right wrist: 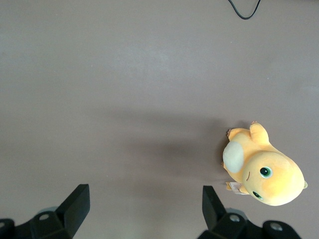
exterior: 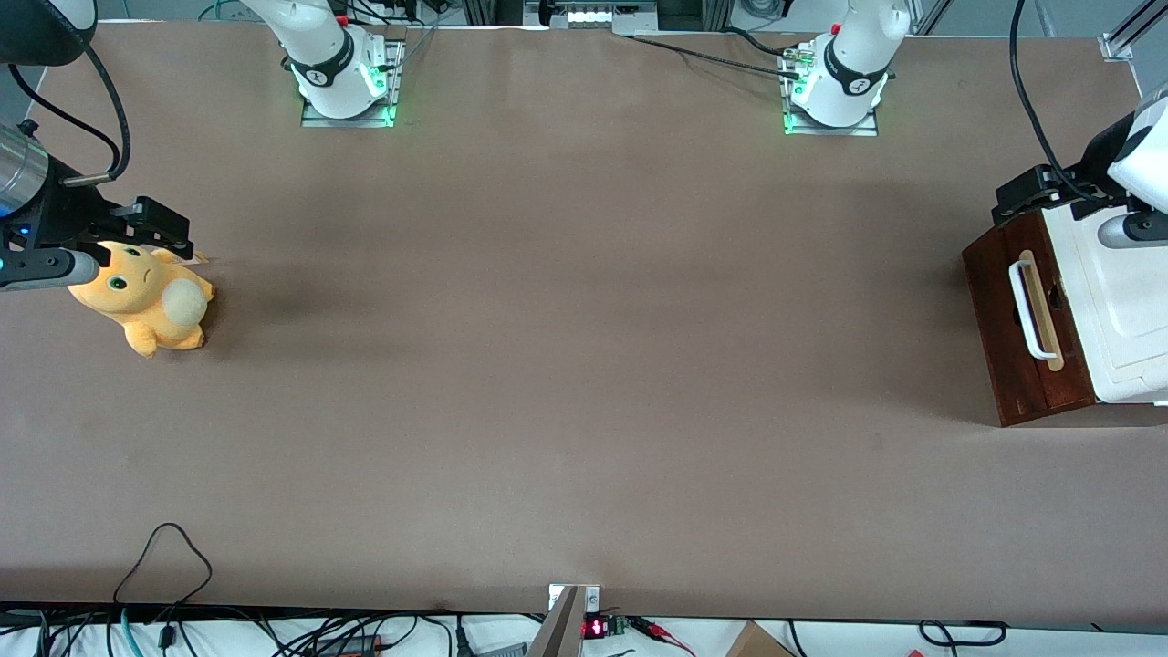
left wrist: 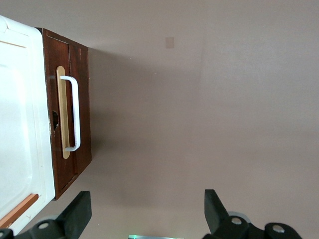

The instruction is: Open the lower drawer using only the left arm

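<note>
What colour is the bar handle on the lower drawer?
White, on a pale wood strip; handle is clearest in the left wrist view. Hand open.

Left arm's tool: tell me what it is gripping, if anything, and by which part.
Nothing. The left arm's tool is open and empty, hovering above the table, apart from the lower drawer and its white bar handle.

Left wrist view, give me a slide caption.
Open gripper hovers above the table, apart from the shut lower drawer and its white handle.
</note>
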### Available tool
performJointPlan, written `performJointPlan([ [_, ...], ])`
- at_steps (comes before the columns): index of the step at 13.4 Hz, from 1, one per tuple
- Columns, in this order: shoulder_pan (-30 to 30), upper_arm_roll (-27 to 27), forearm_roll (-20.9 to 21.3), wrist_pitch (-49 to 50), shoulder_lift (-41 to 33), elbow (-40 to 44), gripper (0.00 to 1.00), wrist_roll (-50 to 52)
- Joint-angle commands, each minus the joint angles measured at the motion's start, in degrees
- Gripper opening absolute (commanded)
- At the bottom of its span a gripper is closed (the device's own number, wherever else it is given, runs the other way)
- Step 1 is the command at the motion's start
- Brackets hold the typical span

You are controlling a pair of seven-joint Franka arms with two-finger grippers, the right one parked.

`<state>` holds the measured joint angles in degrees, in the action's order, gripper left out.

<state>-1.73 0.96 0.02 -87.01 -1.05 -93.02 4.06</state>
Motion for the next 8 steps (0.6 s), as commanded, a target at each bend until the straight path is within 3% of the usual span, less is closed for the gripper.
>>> performJointPlan([
  [1, -0.65, 0.19, -1.16, 2.8, 0.79, 1.97, 1.0, -1.68],
  [8, -0.65, 0.89, -1.16, 3.6, 0.88, 2.41, 1.0, -1.51],
])
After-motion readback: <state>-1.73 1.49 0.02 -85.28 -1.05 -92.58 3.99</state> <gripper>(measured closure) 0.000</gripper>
